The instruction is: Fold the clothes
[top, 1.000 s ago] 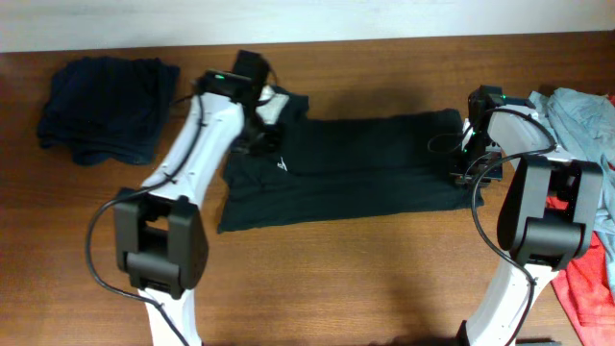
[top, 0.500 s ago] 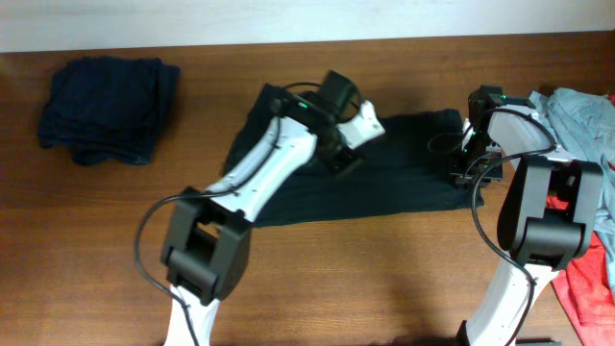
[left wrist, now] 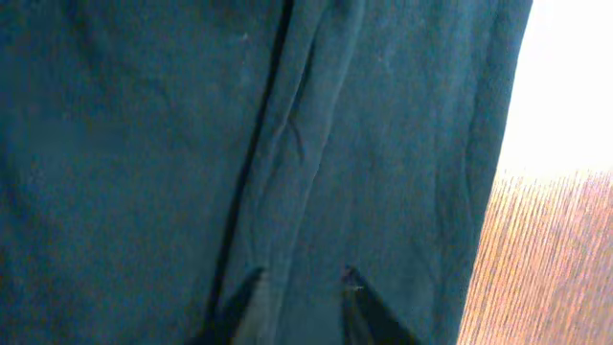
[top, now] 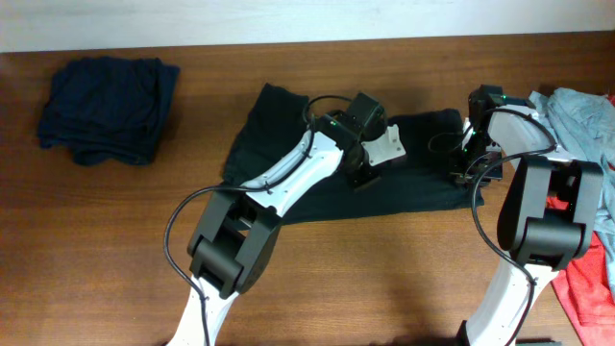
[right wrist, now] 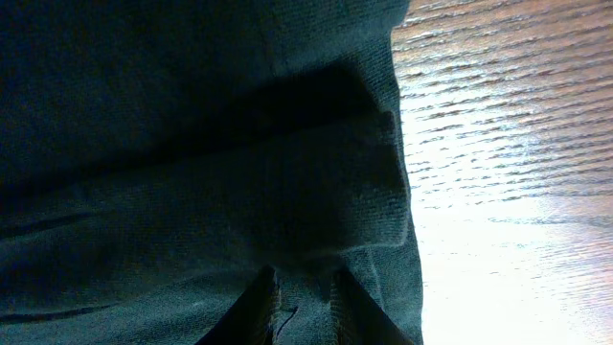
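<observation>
A dark teal garment [top: 288,154] lies spread across the middle of the wooden table. My left gripper [top: 363,175] is over its middle, and in the left wrist view [left wrist: 299,287] its fingers sit close together with a ridge of the dark garment [left wrist: 144,144] between them. My right gripper [top: 471,171] is at the garment's right edge. In the right wrist view [right wrist: 302,297] its fingers stand apart near the hem of the garment [right wrist: 192,115] next to bare wood.
A pile of folded dark blue clothes [top: 106,96] lies at the back left. A light blue garment [top: 581,111] and a red one [top: 588,284] lie heaped at the right edge, behind the right arm.
My left arm has swung from the garment's left end to its middle. The garment's left part lies as it did before. The right arm has not moved.
</observation>
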`<state>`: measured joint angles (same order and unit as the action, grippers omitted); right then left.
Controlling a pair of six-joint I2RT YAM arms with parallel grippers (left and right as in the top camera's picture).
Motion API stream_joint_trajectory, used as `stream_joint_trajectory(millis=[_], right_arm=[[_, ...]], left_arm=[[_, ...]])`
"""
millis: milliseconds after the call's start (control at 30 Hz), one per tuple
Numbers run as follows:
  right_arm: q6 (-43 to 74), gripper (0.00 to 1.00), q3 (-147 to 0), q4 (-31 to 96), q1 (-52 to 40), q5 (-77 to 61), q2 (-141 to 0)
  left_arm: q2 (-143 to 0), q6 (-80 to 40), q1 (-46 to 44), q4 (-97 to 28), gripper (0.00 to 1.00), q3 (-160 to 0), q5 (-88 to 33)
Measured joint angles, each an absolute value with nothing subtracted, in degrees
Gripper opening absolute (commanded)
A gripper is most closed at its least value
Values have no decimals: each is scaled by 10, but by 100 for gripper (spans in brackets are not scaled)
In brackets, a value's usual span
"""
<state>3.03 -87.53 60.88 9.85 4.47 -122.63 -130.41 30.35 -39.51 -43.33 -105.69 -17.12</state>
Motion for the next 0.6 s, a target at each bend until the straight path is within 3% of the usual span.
stream_joint_trajectory(millis=[233, 600], right_arm=[[30, 24, -875, 609, 98, 45, -1226], [30, 24, -875, 608, 98, 44, -1226]], left_arm=[[-1313, 305, -398, -412, 38, -1057, -171], [-1350, 304, -401, -380, 38, -1056, -120]])
